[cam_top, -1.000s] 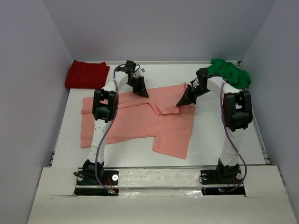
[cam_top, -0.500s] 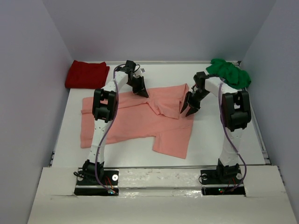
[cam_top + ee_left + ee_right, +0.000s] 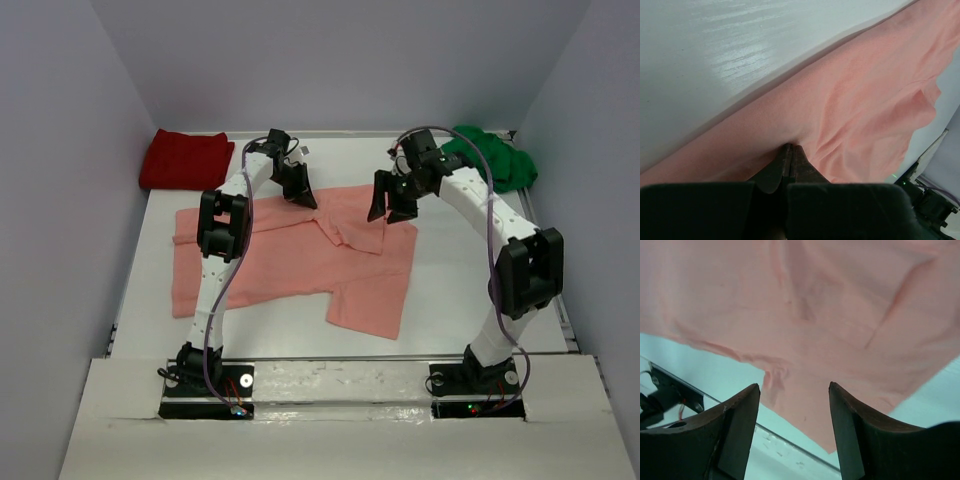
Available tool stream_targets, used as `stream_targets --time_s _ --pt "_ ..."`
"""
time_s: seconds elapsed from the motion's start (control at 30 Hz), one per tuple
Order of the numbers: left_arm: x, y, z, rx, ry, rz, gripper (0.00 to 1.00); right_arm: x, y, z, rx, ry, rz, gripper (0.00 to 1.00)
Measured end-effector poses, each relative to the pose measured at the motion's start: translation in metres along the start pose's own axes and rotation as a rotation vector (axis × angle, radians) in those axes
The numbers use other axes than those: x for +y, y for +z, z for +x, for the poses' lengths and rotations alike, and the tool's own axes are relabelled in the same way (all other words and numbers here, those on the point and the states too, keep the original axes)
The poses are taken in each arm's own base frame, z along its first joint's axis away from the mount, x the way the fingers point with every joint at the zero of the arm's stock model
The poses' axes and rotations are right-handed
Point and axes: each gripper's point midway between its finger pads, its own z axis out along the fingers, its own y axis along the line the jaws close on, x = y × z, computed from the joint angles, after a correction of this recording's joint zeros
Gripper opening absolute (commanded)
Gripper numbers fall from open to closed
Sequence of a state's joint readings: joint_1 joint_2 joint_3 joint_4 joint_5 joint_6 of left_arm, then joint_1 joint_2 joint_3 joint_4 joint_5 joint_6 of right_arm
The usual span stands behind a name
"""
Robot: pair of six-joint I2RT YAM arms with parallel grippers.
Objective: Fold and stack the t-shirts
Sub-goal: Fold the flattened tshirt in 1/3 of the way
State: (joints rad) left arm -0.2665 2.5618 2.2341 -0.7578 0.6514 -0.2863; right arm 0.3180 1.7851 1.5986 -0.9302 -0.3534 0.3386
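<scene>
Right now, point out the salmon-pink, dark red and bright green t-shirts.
salmon-pink cloth t-shirt [image 3: 270,265], top external view, body.
dark red cloth t-shirt [image 3: 185,158], top external view, centre.
bright green cloth t-shirt [image 3: 500,160], top external view, centre.

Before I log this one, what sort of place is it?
Probably a lab robot cell, not a home: white table boxed by plain walls, two arms bolted at its edge.

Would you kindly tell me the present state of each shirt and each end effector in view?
salmon-pink t-shirt: spread out, one flap folded over near its middle.
dark red t-shirt: folded, far-left corner.
green t-shirt: crumpled heap, far-right corner.
left end effector: shut on the salmon-pink t-shirt's far edge.
right end effector: open, empty, above the salmon-pink t-shirt.
</scene>
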Motion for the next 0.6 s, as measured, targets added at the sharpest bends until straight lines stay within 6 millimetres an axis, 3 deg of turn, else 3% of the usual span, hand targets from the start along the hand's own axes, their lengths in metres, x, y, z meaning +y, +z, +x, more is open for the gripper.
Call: stream_targets --time_s 0.1,0.17,0.23,0.3,0.6 --pt "0.0 0.0 0.0 0.0 -0.001 0.0 0.04 0.039 0.008 0.022 -0.026 -0.162 -0.056 0.55" --pt "0.0 0.0 0.0 0.0 -0.001 0.0 0.04 0.051 0.02 0.039 -0.011 -0.218 -0.075 0.48" --pt "0.0 0.0 0.0 -0.001 0.0 0.0 0.04 0.052 0.035 0.056 0.011 -0.256 -0.07 0.4" --pt "0.0 0.0 0.0 0.0 0.0 0.0 0.04 0.049 0.045 0.063 0.026 -0.266 -0.057 0.39" --pt "0.003 -0.002 -0.001 -0.003 -0.006 -0.002 0.04 0.051 0.087 0.054 -0.036 -0.42 -0.005 0.41"
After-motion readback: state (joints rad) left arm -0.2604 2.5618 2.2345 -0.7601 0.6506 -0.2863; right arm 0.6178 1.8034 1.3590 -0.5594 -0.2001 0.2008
